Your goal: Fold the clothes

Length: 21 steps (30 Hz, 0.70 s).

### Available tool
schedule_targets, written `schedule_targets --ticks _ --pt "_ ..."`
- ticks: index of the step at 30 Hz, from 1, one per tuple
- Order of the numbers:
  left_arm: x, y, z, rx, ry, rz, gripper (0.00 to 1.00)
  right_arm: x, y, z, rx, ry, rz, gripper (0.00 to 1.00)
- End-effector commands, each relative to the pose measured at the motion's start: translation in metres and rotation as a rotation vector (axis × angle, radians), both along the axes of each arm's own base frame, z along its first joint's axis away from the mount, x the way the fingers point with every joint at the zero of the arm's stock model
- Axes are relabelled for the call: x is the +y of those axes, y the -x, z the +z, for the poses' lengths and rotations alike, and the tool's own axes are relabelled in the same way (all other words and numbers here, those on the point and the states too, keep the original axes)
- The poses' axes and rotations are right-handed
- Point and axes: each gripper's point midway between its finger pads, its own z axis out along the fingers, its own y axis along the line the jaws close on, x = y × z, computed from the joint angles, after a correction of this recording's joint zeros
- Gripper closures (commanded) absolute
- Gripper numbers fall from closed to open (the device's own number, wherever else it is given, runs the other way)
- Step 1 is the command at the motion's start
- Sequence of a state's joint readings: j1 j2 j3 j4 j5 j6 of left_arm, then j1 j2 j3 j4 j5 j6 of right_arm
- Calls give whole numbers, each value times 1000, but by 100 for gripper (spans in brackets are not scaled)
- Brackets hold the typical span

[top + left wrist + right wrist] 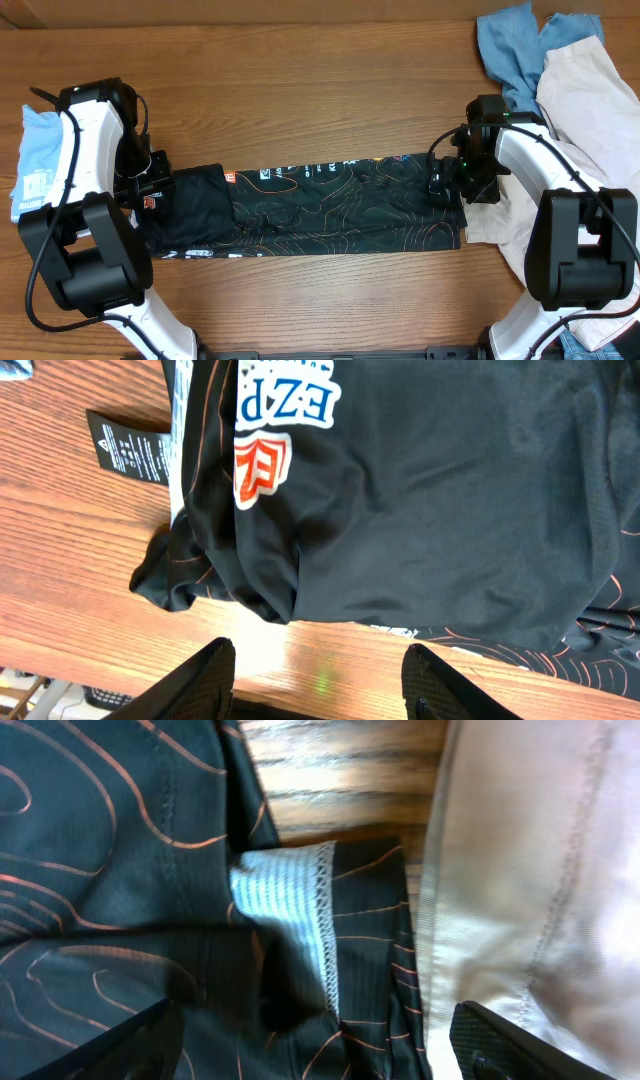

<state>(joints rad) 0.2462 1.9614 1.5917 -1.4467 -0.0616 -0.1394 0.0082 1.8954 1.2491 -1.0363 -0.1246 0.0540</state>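
The black garment [330, 205] with thin orange contour lines lies stretched in a long band across the table's middle. Its left end is folded over plain black [195, 205]. My left gripper [148, 190] is open at that left end; in the left wrist view its fingers [320, 680] hang over bare wood beside the black fabric [450, 510] with an orange-white logo [262, 468]. My right gripper [455, 175] is open over the garment's right end; in the right wrist view its fingers [320, 1045] straddle the black hem [150, 870] next to beige cloth [540, 870].
A beige garment [590, 110] and a blue one [515, 45] lie piled at the right, under and behind the right arm. A light blue garment [38, 160] lies folded at the far left. A black label [130, 448] lies on the wood table [300, 90].
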Motion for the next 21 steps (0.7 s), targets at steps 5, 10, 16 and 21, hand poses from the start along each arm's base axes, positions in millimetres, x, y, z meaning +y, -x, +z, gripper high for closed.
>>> schedule_targets --ticks 5,10,16,21 --pt "2 0 5 -19 -15 7 44 4 -1 -3 -40 -23 56 13" --pt "2 0 5 -19 -15 7 44 13 9 -13 -24 -76 53 17" --pt "2 0 5 -19 -15 6 44 15 17 -18 -5 -90 52 20" --pt "2 0 5 -19 -15 6 44 20 15 -17 -13 -114 51 32"
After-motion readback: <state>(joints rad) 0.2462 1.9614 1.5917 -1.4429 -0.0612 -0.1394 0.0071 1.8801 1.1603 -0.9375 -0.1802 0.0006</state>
